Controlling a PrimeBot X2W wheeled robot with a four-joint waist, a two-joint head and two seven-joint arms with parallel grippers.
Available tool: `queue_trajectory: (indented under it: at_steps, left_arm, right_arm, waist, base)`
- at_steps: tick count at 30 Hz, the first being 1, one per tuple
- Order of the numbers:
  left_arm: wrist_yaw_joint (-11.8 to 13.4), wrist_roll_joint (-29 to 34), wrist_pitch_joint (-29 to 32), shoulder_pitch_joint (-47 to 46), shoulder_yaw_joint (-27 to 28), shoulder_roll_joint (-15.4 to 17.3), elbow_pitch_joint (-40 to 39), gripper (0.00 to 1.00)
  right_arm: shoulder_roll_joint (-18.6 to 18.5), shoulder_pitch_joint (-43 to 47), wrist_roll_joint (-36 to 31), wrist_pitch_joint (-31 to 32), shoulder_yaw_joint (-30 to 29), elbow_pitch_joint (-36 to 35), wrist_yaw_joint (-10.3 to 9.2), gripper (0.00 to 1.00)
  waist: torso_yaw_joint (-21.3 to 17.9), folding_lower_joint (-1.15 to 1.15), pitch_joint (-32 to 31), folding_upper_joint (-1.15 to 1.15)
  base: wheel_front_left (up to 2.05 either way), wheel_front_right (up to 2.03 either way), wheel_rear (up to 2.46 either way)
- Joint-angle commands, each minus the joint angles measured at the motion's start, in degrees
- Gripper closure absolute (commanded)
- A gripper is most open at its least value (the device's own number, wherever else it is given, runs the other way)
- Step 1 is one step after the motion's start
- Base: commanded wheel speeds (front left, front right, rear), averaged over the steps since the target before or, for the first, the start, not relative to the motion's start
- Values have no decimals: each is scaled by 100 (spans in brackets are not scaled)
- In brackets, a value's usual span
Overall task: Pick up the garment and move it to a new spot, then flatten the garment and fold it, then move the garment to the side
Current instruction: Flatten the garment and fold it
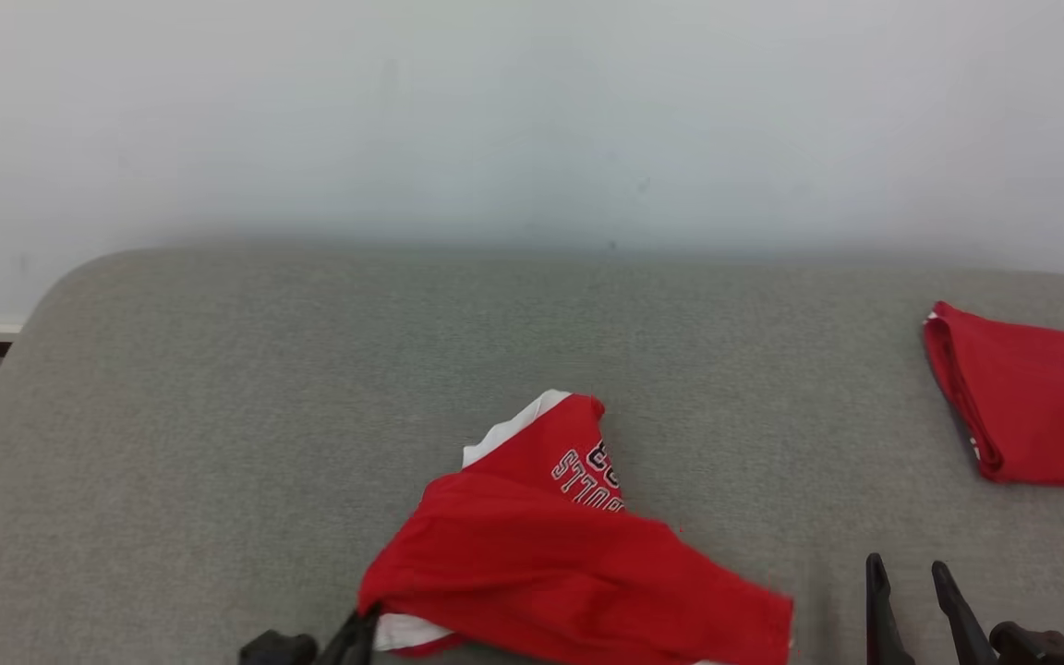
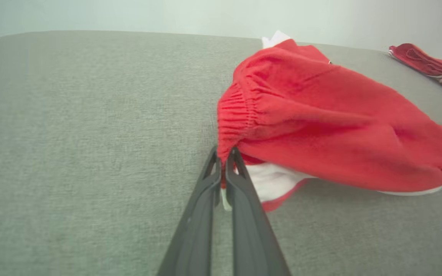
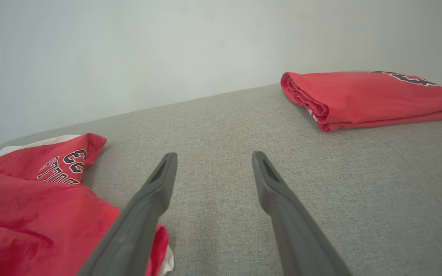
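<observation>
The crumpled red garment with white trim and printed lettering (image 1: 541, 563) lies in a loose heap on the near middle of the grey woven-cloth surface (image 1: 310, 369). The left gripper (image 2: 225, 153) has its two dark fingers pressed together on the gathered elastic band at the heap's left end, so the pick-up looks just begun. The right gripper (image 1: 908, 568) hovers with its fingers spread apart over bare cloth, just beside the heap's right end and touching nothing.

One pinch on an elastic hem is, to my eye, a thin hold. A slow, straight lift would let the rest of the fabric hang free rather than drag and bunch. The open right gripper could take the far end of the band, so the piece comes up spread and is easier to flatten.

For room, the broad bare stretch runs behind and to the left of the heap, up toward the pale wall (image 1: 495, 120). At the far left the surface rounds off at its corner, so fabric set there could slide over. A second red garment, neatly folded (image 1: 1031, 406), sits on the right side, well apart, and the carry should steer clear of it.
</observation>
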Motion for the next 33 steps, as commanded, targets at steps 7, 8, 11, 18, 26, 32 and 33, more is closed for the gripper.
queue_trajectory:
  at_steps: [7, 8, 11, 18, 26, 32, 33]
  left_arm:
    - [241, -180, 368, 519, 168, 307, -531, 59]
    - [256, -168, 371, 555, 158, 305, -563, 0]
    - [340, -178, 157, 626, 209, 251, -774, 0]
    - [609, 20, -161, 806, 533, 338, -1546, 0]
    - [908, 323, -179, 978, 950, 462, -2047, 0]
    - [994, 370, -177, 1139, 1247, 482, -2246, 0]
    - [993, 377, -178, 1160, 1276, 476, -2264, 0]
  right_arm:
    - [-1, -70, 58, 62, 152, 289, -11, 0]
    - [0, -69, 75, 66, 183, 312, -11, 0]
    - [0, -43, 99, 63, 222, 339, -12, 0]
    - [3, 96, 186, 123, 531, 261, -11, 0]
    - [2, 416, 246, 484, 1023, 37, -11, 0]
    - [1, 682, 431, 997, 1372, -85, -11, 0]
    - [-2, 651, 428, 1029, 1388, -82, -11, 1]
  waist:
    - [296, 0, -104, 0]
    - [304, 0, -108, 0]
    - [334, 0, -124, 0]
    - [342, 0, -161, 0]
    - [287, 0, -157, 0]
    - [260, 0, -131, 0]
    - [265, 0, -126, 0]
  base:
    - [0, 0, 0]
    - [0, 0, 0]
    - [0, 0, 0]
    - [0, 0, 0]
    - [0, 0, 0]
    - [0, 0, 0]
    - [0, 0, 0]
